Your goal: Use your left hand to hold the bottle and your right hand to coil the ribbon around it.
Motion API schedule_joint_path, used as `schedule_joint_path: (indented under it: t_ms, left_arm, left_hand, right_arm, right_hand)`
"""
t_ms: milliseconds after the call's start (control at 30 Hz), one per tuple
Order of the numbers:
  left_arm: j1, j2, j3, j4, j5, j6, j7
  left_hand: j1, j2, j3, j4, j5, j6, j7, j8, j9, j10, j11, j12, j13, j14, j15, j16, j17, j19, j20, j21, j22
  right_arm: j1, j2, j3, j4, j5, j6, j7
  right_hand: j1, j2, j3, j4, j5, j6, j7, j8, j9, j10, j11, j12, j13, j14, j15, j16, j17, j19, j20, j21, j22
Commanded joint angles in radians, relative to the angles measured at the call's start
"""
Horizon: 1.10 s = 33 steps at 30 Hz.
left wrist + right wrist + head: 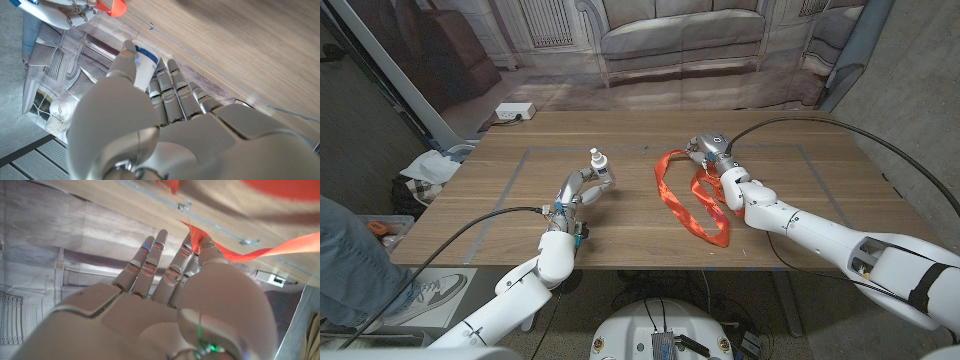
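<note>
A small white bottle (598, 164) with a white cap is held above the table, left of its middle. My left hand (576, 190) holds it from the near side. In the left wrist view the bottle (146, 66), with its blue label edge, sits between the thumb and the fingers (172, 87) of that hand. An orange-red ribbon (688, 205) lies in loose loops right of the middle. My right hand (712, 152) is at the ribbon's far end. The right wrist view shows the ribbon (280, 247) pinched between thumb and a finger (192, 247).
Grey tape lines (520, 170) mark a rectangle on the wooden table (800, 190). A white power strip (515, 112) lies beyond the far left corner. At the left edge are a person's jeans leg (345, 255), a shoe (435, 290) and white cloth (428, 168).
</note>
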Motion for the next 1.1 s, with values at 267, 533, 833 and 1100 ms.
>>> schedule_joint_path:
  t_ms: [267,533,833,1100]
  left_arm:
    - [-0.021,-0.001,0.005,-0.011,0.016,0.018,-0.004]
    - [-0.032,-0.003,-0.007,-0.015,0.013,0.007,-0.001]
    - [-0.043,-0.013,-0.040,-0.004,-0.058,-0.028,-0.030]
    - [-0.054,-0.004,-0.080,-0.053,-0.106,0.018,-0.054]
  left_hand:
    - [-0.003,0.018,0.182,0.164,0.006,0.141,-0.052,0.032,0.002,0.163,-0.147,0.026,0.267,-0.001,-0.078,0.001,0.005,0.000,0.006,0.001,0.003]
    - [-0.006,0.017,0.188,0.164,0.006,0.139,-0.051,0.033,0.006,0.165,-0.149,0.026,0.274,0.013,-0.076,0.006,0.006,0.002,0.005,0.002,0.003]
    - [-0.008,0.017,0.194,0.164,0.006,0.140,-0.048,0.036,0.009,0.168,-0.149,0.028,0.281,0.023,-0.074,0.008,0.006,0.004,0.005,0.002,0.002]
    - [-0.008,0.016,0.200,0.162,0.006,0.137,-0.040,0.035,0.011,0.171,-0.147,0.032,0.289,0.027,-0.070,0.007,0.006,0.010,0.008,0.004,0.003]
  right_arm:
    - [-0.146,-0.117,0.154,-0.289,-0.001,0.049,-0.091]
    - [-0.252,-0.179,0.235,-0.418,0.005,0.036,-0.099]
    - [-0.378,-0.205,0.353,-0.480,0.107,0.102,-0.163]
    - [-0.430,-0.221,0.374,-0.514,0.077,0.127,-0.184]
  right_hand:
    - [0.013,0.002,0.000,-0.003,0.007,0.012,-0.001,0.009,0.010,0.012,0.002,0.014,0.011,0.007,-0.117,0.000,0.009,-0.017,-0.081,-0.006,0.001]
    - [0.013,0.004,0.000,-0.001,0.007,0.012,-0.001,0.010,0.011,0.012,0.002,0.016,0.015,0.007,-0.116,-0.002,0.009,-0.021,-0.080,-0.008,0.000]
    - [0.019,0.004,-0.001,-0.002,0.008,0.010,-0.001,0.009,0.010,0.010,0.003,0.018,0.021,0.020,-0.122,0.004,0.014,-0.002,-0.083,-0.001,-0.002]
    - [0.023,0.001,-0.003,-0.003,0.009,0.013,-0.001,0.009,0.009,0.010,0.004,0.020,0.025,0.023,-0.121,0.004,0.016,0.001,-0.082,0.000,-0.003]
